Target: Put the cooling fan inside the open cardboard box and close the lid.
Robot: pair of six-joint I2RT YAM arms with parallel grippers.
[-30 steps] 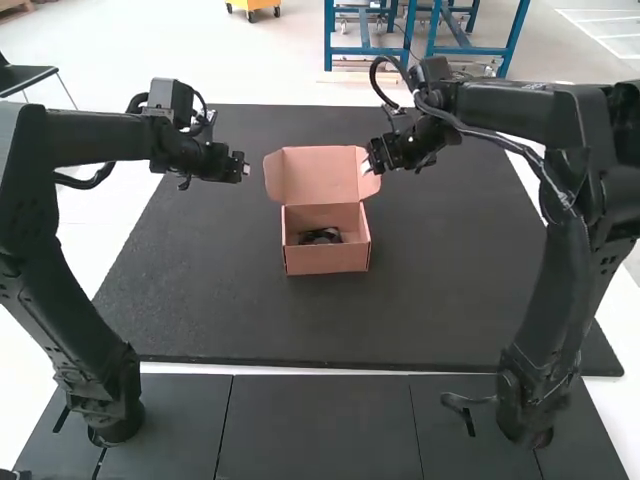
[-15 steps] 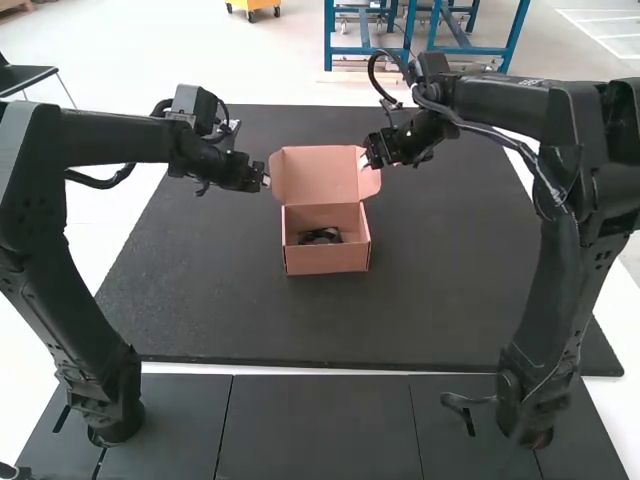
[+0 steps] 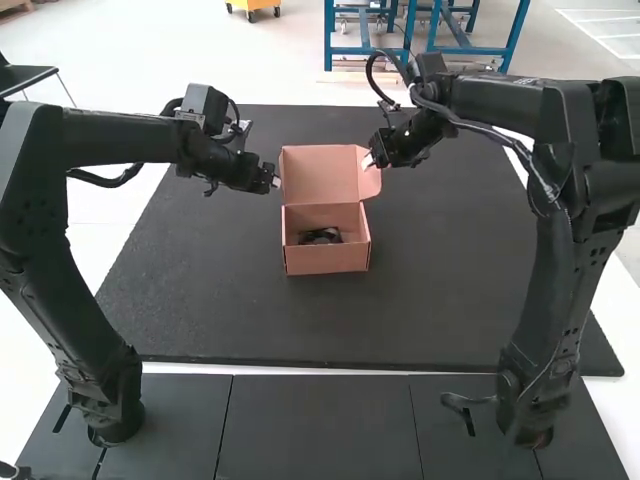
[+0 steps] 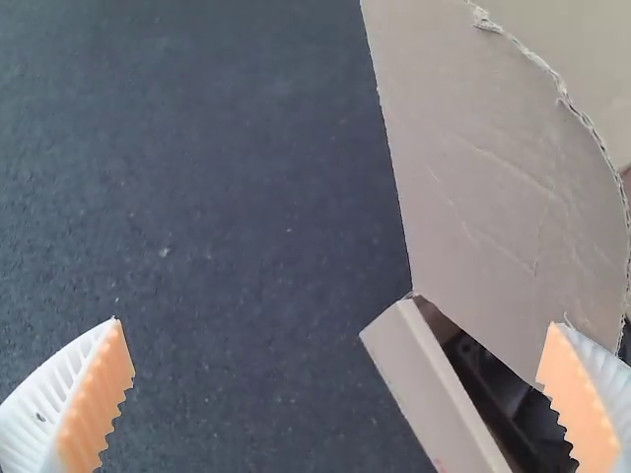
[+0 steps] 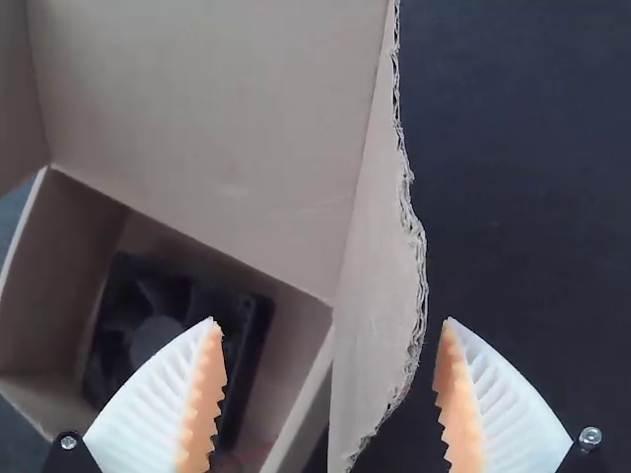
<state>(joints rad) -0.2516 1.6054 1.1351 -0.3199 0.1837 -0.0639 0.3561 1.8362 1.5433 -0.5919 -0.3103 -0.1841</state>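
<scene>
Left claw (image 3: 265, 182) is open, fingers wide apart, hovering just beside the left edge of the lid (image 3: 320, 175). In the left wrist view the lid's edge stands between its fingers (image 4: 577, 399), nearer one pad, not touching either. Right claw (image 3: 375, 160) is half open and closing, straddling the lid's right flap (image 5: 380, 296); the flap's torn edge runs up between both pads, not pinched. Box (image 3: 325, 255) sits between the two claws and nearer than them, lid upright and open. Fan (image 5: 158, 335) lies flat in the box bottom, below the right claw. Black mat (image 3: 200, 290) under it all.
</scene>
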